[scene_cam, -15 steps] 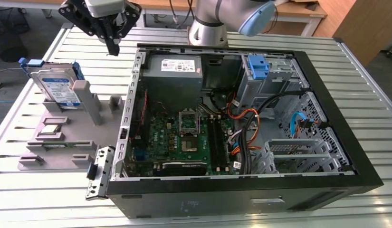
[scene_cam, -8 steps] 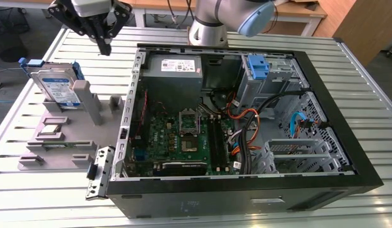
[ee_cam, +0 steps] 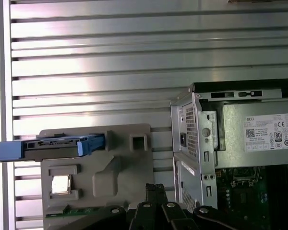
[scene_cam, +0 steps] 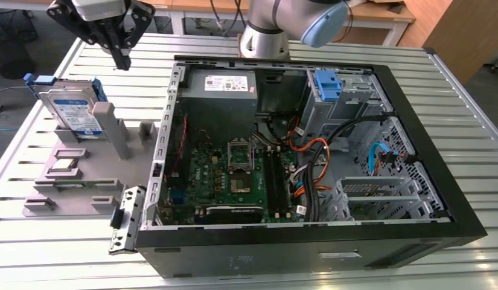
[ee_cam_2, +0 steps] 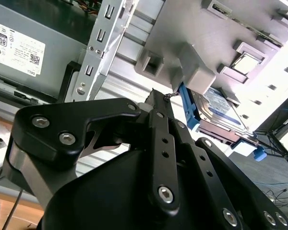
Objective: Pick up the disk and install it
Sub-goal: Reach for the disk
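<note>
1. Gripper (scene_cam: 121, 62) hangs above the grey holder (scene_cam: 137, 158) on the slatted metal table (scene_cam: 63, 266). Its two fingers are pressed together with nothing between them, as both wrist views also show (ee_cam_2: 157, 96) (ee_cam: 153, 188).
2. The disk (scene_cam: 72, 112) stands on its edge in a slot at the far end of the holder, with its blue-and-white label facing out and its blue frame around it. It is near the gripper but not touching it. In the first wrist view it shows edge-on (ee_cam: 50, 147), with a blue tab sticking out past the holder.
3. The holder also carries a square silver chip (ee_cam: 61, 184) in its own recess and a green memory stick (ee_cam: 72, 211) in another, both apart from the disk.
4. The black computer case (scene_cam: 313, 257) lies open just beside the holder, towards the exterior view's right.
5. Inside the case are a grey power supply (scene_cam: 224, 81), a green circuit board (scene_cam: 224, 175), orange cables (scene_cam: 313, 151) and a metal drive cage (scene_cam: 357, 90) with a blue bracket (scene_cam: 328, 84) fixed on it.
</note>
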Available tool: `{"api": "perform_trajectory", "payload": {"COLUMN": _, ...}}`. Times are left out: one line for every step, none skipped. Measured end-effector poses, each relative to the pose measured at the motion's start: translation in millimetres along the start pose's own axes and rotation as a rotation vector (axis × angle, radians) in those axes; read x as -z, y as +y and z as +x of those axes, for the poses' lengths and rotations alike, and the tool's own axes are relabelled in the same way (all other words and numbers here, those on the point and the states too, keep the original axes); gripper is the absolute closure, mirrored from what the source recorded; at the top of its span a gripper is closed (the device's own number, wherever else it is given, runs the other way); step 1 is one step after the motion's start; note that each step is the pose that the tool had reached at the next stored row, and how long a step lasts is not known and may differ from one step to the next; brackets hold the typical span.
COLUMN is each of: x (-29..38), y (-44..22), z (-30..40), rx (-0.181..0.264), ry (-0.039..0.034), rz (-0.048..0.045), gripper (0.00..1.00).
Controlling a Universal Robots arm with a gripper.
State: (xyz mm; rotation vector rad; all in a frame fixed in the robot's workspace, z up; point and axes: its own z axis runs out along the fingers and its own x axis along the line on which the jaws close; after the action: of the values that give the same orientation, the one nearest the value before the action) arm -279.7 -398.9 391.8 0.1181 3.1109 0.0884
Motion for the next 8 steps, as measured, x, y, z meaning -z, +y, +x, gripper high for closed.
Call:
{"api": "perform_trajectory", "payload": {"x": 0.1, "y": -0.2, "z": 2.5, "rx": 0.0, "ry": 0.0, "rz": -0.0001, "gripper": 0.9}}
{"api": "perform_trajectory", "payload": {"x": 0.1, "y": -0.4, "z": 4.6, "rx": 0.0, "ry": 0.0, "rz": -0.0003, "gripper": 0.9}}
{"api": "perform_trajectory", "payload": {"x": 0.1, "y": -0.5, "z": 6.8, "rx": 0.0, "ry": 0.0, "rz": -0.0004, "gripper": 0.9}}
{"api": "perform_trajectory", "payload": {"x": 0.1, "y": -0.7, "z": 9.1, "rx": 0.0, "ry": -0.0001, "rz": -0.0005, "gripper": 0.9}}
{"api": "perform_trajectory", "payload": {"x": 0.2, "y": -0.8, "z": 11.4, "rx": 0.0, "ry": -0.0001, "rz": -0.0006, "gripper": 0.9}}
{"api": "perform_trajectory", "payload": {"x": 0.2, "y": -1.0, "z": 13.6, "rx": 0.0, "ry": -0.0002, "rz": -0.0007, "gripper": 0.9}}
{"api": "perform_trajectory", "payload": {"x": 0.3, "y": -1.2, "z": 15.9, "rx": 0.0, "ry": -0.0003, "rz": -0.0008, "gripper": 0.9}}
{"api": "perform_trajectory", "payload": {"x": 0.4, "y": -1.4, "z": 18.2, "rx": 0.0, "ry": -0.0002, "rz": -0.0007, "gripper": 0.9}}
